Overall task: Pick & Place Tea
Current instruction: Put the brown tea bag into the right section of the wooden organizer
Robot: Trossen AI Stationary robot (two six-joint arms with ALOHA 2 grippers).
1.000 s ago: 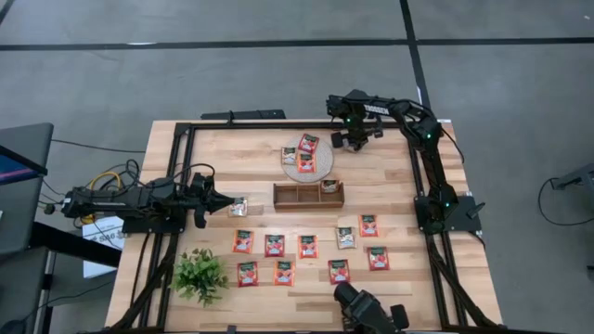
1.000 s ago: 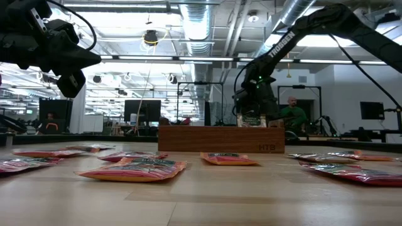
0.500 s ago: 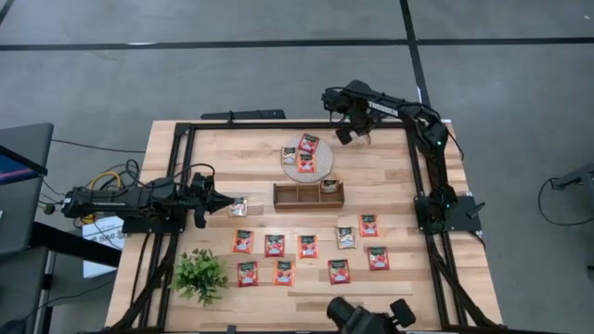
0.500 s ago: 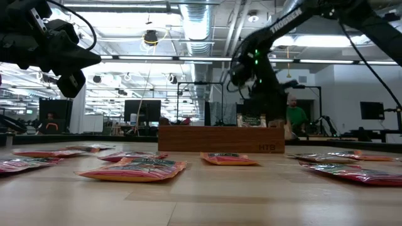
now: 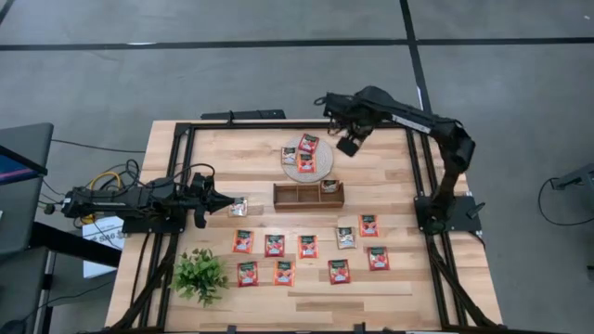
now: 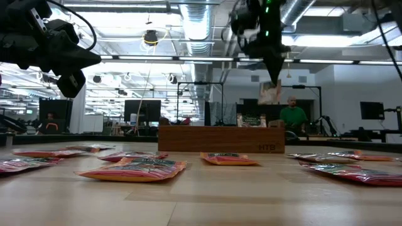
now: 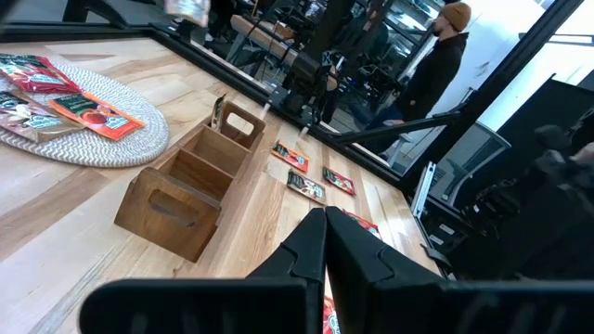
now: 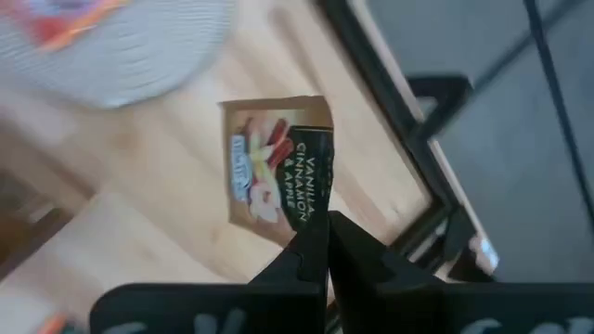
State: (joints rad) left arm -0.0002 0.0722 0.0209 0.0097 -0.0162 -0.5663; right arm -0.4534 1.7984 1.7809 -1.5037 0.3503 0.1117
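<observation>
My right gripper (image 5: 349, 141) hangs high over the table's far right part, just right of the round woven mat (image 5: 320, 170), shut on a tea sachet (image 8: 277, 172) with a dark green band; the low view shows that tea sachet (image 6: 271, 93) in the air. Three sachets lie on the mat, one stands in the wooden tray (image 5: 297, 196), and several red ones (image 5: 307, 246) lie flat on the near half. My left gripper (image 5: 227, 200) stays shut and level at the table's left, beside a silvery sachet (image 5: 240, 207). My right gripper pinches the sachet between its two fingers at the dark green band's end (image 8: 311, 221), at the sachet's edge. The fingers point steeply down. The sachet hangs below them, lifted clear of the table.
A black frame rail (image 5: 413, 167) runs along the table's edges. A small green plant (image 5: 200, 274) stands at the near left. In the room beyond the table a person (image 6: 292, 116) shows.
My right gripper has risen steeply from table height at the far right, drifting a little toward the near edge and rolling its wrist. The sachet has gone up with it and now hangs clear of the table.
</observation>
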